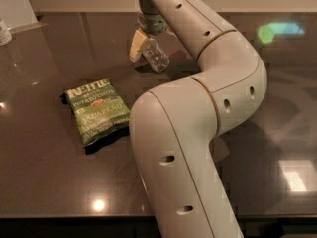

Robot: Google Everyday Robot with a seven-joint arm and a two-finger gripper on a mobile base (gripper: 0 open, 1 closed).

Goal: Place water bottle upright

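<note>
The water bottle is a small clear ribbed bottle at the back middle of the dark table. It is tilted, with its lower end close to the tabletop. My gripper comes down from the top of the view and is open around the bottle's upper part. One cream finger shows on the bottle's left side; the other finger is hidden behind the bottle and wrist. The bottle's cap and label are hidden by the gripper.
A green chip bag lies flat at left centre. A small bottle stands at the far left edge, below a white object. My large arm covers the middle and right foreground.
</note>
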